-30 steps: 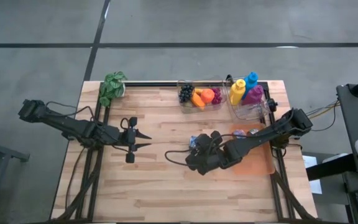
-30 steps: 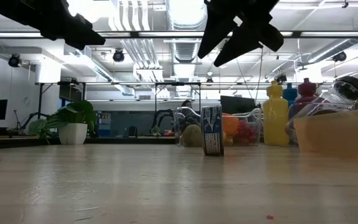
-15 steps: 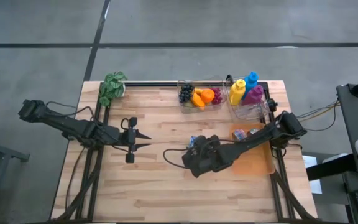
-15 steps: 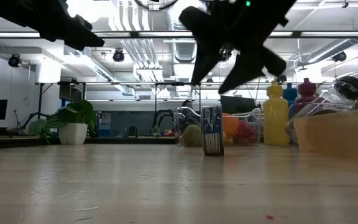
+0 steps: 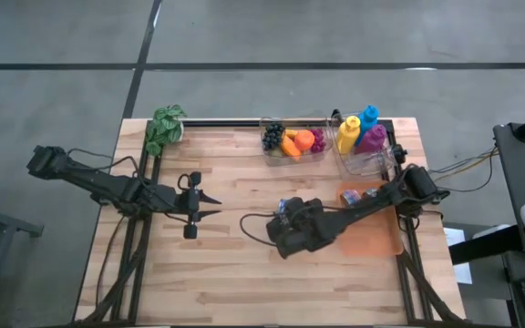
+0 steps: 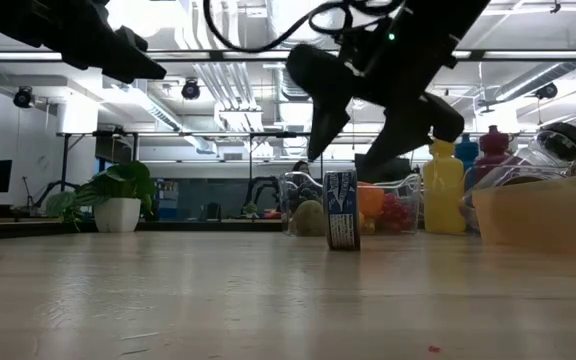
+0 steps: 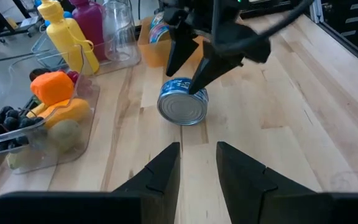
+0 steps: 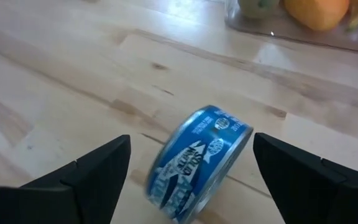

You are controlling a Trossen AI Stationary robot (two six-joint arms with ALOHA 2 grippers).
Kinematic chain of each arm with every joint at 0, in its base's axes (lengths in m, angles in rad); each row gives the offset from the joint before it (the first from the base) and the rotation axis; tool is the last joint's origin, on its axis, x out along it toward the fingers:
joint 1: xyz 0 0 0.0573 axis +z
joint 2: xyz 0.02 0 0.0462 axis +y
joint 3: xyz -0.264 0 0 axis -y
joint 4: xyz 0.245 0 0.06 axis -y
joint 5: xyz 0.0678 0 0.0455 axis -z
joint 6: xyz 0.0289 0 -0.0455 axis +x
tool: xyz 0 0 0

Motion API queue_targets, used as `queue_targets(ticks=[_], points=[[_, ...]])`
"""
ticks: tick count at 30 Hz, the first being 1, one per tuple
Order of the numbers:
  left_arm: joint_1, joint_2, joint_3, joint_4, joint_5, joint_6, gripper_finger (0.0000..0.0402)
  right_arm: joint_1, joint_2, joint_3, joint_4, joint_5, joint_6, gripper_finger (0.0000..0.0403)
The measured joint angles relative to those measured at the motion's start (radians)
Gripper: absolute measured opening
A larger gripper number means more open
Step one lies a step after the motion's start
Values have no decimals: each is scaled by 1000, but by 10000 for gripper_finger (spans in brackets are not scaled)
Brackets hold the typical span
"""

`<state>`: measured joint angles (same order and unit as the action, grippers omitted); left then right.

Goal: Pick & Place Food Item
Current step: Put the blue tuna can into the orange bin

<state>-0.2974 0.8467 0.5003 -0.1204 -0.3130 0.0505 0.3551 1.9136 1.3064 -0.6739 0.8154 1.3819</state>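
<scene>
The blue tin point(image 8: 194, 160) stands on its edge mid-tabletop point(image 5: 235, 273), well in front of the fruit tray point(image 5: 292, 146). The right end effector point(image 8: 191, 180) hangs spread wide astride it, untouching: the reach step. Next calls for lowering and closing. The left end effector point(image 5: 210, 204) waits narrow, well apart.

From overhead we see the bench point(image 5: 244, 264) evenly and brightly lit, with only faint, soft shadows under the arms. At bench height the light comes from long ceiling tubes point(image 6: 268, 55) that glare white, so the arms read as near-black silhouettes against them, and the nearest boards look soft and out of focus. Past the left gripper point(image 7: 197, 165) we get a sharp, well-lit picture with a small sheen on the tin's lid point(image 7: 182, 109). Past the right gripper point(image 8: 191, 165) the picture is smeared: the tin's label is blurred, and the wood grain is soft too.
</scene>
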Motion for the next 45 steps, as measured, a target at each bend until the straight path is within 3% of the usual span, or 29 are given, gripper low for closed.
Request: queue_targets(ticks=[45], points=[[0,0,0,-13,0,0,108,-7,35,-33,-26,-4,104,345]])
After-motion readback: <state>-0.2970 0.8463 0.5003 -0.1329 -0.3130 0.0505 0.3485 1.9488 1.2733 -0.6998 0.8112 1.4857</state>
